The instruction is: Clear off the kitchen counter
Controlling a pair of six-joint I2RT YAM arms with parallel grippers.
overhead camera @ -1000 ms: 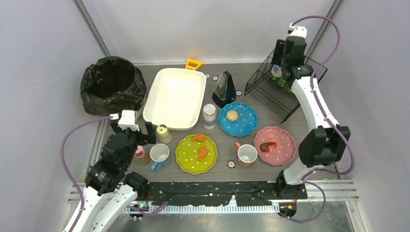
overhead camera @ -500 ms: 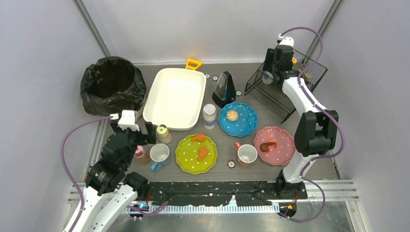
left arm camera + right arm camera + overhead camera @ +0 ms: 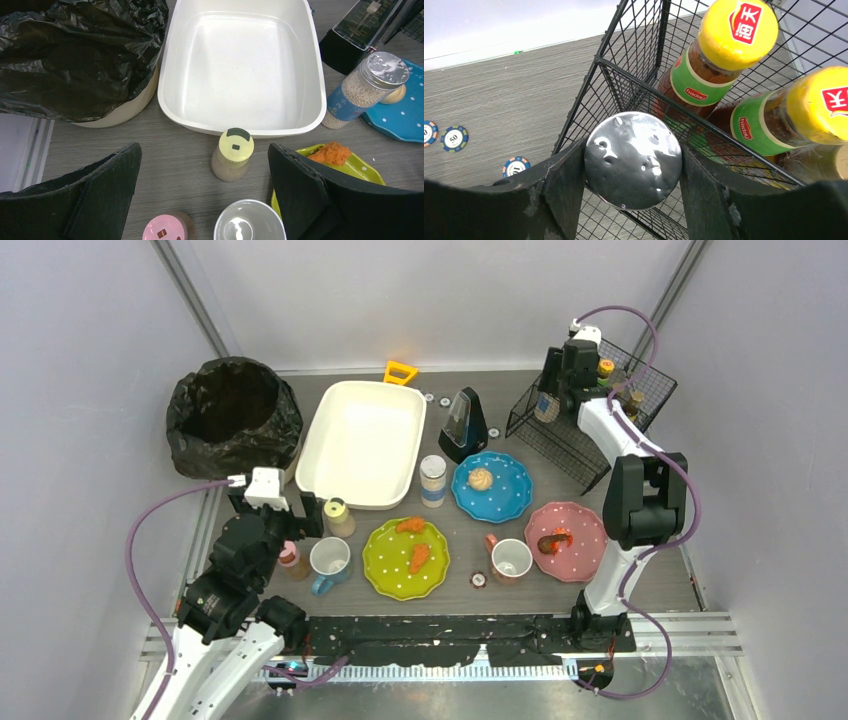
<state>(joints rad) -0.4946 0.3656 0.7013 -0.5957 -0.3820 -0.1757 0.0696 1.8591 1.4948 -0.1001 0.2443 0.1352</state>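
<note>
The kitchen counter (image 3: 457, 537) carries plates, mugs and shakers. My right gripper (image 3: 548, 400) is opening around a jar with a silver lid (image 3: 633, 159), at the near left rim of the black wire basket (image 3: 585, 445). Two yellow-capped sauce bottles (image 3: 724, 45) lie inside that basket. My left gripper (image 3: 202, 155) hangs open above the counter, its jaws wide apart. A yellow-lidded shaker (image 3: 236, 150) stands between and just beyond its fingertips, untouched. A pink-lidded shaker (image 3: 162, 231) and a blue mug (image 3: 248, 222) sit right below it.
A white tub (image 3: 363, 443) and a black-bagged bin (image 3: 232, 415) stand at the back left. A metronome (image 3: 463, 424), a second silver-lidded jar (image 3: 432, 480), green (image 3: 405, 558), blue (image 3: 492, 487) and pink (image 3: 570, 540) plates with food, and an orange-handled mug (image 3: 511, 559) fill the middle. Poker chips (image 3: 454, 137) lie near the basket.
The right arm has come down with the jar and a little to the left, to the basket's left rim. The left arm has not moved.
</note>
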